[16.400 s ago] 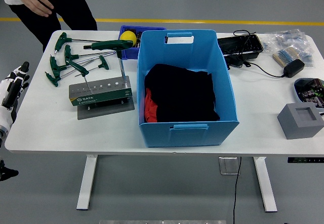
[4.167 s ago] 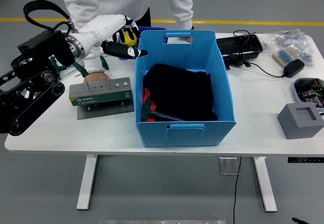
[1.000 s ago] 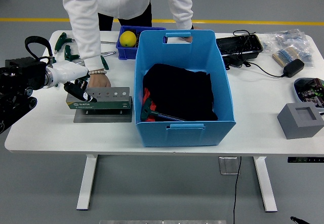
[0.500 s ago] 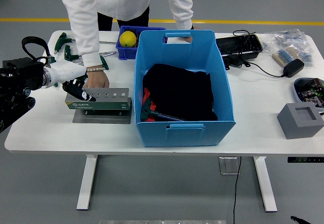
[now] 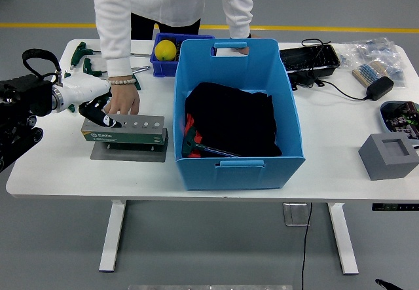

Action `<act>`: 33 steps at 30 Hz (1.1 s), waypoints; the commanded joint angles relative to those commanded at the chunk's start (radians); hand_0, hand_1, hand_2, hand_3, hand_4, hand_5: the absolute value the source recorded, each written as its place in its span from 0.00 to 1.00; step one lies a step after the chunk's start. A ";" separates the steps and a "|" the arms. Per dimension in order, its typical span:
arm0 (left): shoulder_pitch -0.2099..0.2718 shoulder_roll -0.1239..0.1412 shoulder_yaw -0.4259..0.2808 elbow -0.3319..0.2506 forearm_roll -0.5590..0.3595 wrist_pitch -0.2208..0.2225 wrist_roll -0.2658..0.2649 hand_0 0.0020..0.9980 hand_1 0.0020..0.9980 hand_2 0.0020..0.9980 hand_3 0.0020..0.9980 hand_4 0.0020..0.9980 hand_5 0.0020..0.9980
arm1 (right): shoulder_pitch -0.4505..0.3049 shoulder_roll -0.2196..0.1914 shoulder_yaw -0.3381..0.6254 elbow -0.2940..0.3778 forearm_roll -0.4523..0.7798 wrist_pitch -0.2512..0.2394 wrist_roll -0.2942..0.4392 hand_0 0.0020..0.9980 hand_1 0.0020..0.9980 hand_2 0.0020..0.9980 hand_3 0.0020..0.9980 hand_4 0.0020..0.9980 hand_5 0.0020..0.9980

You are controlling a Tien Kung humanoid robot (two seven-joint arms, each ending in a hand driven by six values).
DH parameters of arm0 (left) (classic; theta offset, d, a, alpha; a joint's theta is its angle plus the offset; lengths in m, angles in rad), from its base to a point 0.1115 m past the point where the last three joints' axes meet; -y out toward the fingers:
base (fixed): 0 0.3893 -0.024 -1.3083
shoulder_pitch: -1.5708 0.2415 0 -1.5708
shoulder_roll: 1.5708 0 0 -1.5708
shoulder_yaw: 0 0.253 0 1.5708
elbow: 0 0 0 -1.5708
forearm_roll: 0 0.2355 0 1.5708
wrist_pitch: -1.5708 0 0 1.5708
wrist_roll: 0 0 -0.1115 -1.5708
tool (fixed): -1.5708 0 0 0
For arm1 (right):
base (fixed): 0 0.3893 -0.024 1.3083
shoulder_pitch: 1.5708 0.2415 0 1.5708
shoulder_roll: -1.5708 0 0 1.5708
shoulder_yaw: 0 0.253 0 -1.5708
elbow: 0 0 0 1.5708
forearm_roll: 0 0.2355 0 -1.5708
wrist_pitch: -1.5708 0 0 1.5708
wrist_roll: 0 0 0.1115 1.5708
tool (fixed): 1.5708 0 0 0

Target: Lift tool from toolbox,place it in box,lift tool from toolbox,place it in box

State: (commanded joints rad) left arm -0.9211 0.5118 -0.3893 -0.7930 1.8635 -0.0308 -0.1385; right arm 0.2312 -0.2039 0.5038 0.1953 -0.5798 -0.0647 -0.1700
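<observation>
The grey tool holder (image 5: pixel 127 127) stands on its metal base at the table's left. My left hand (image 5: pixel 98 111), white with black tips, sits at the holder's left end and touches it; what it has hold of is hidden. A person's hand (image 5: pixel 123 98) rests on the holder's top just behind mine. The blue box (image 5: pixel 296 116) stands mid-table with black cloth in it. A green-handled T-wrench (image 5: pixel 198 146) lies on the cloth at the box's near left. More green T-handle tools (image 5: pixel 82 55) lie at the table's back left.
The person's other hand (image 5: pixel 240 50) holds the blue box's far rim. A small blue bin with a yellow ball (image 5: pixel 165 49) stands behind the holder. Cables, a black tray (image 5: pixel 309 59) and a grey block (image 5: pixel 389 155) occupy the right side.
My left hand has drawn back to the left, and the tool holder with its base has slid slightly left with it. The person's hand has stayed on the holder.
</observation>
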 joint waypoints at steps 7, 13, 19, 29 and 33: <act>0.007 0.003 -0.002 0.009 -0.001 0.059 -0.013 0.07 0.03 0.08 0.09 0.95 0.41 | 0.001 0.000 -0.003 0.000 0.003 -0.001 0.001 0.68 0.67 0.72 0.57 0.80 0.68; 0.013 0.010 -0.016 0.000 -0.008 0.071 -0.016 0.06 0.00 0.06 0.08 0.94 0.38 | 0.000 0.000 -0.002 0.000 0.004 -0.002 0.001 0.68 0.67 0.72 0.57 0.80 0.68; 0.017 0.020 -0.052 -0.027 -0.009 0.052 -0.010 0.06 0.00 0.06 0.08 0.92 0.37 | -0.002 0.001 0.003 0.000 0.000 -0.002 0.000 0.68 0.67 0.72 0.56 0.80 0.67; 0.016 0.039 -0.122 -0.071 -0.007 0.021 -0.006 0.06 0.00 0.05 0.08 0.89 0.37 | -0.007 0.002 0.012 -0.001 -0.010 0.000 -0.002 0.68 0.67 0.72 0.57 0.80 0.68; 0.014 0.048 -0.147 -0.089 0.001 0.004 -0.002 0.06 0.00 0.05 0.08 0.89 0.37 | -0.008 0.002 0.013 -0.002 -0.009 0.000 -0.002 0.68 0.67 0.72 0.57 0.80 0.68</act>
State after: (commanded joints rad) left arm -0.9071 0.5595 -0.5363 -0.8818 1.8641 -0.0264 -0.1408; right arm 0.2229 -0.2016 0.5169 0.1936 -0.5891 -0.0644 -0.1717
